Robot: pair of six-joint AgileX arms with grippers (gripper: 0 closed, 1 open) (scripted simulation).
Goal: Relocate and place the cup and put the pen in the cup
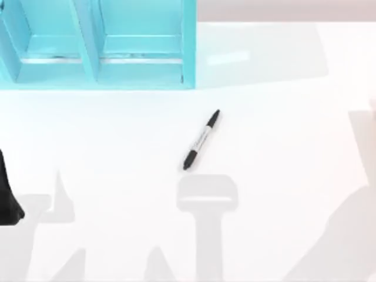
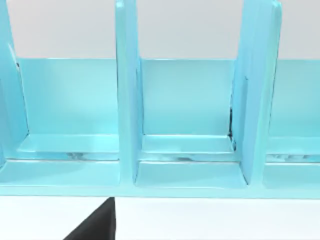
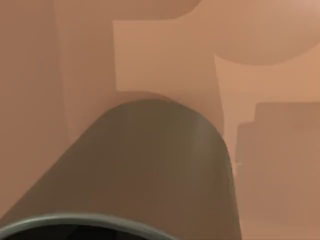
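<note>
The pen (image 1: 201,139) lies flat on the white table near its middle, slanted, with one black end toward the rack and the other toward the front. The olive-green cup (image 3: 150,170) looms very close in the right wrist view, with its grey rim at the near edge and its wall running away from the camera over a brownish surface. My left arm (image 1: 7,197) sits parked at the table's left edge. A dark part of it (image 2: 95,227) shows low in the left wrist view, which faces the rack.
A turquoise rack (image 1: 100,47) with upright dividers (image 2: 127,100) stands at the back left of the table. White tabletop (image 1: 282,147) spreads to the right of the pen and in front of it.
</note>
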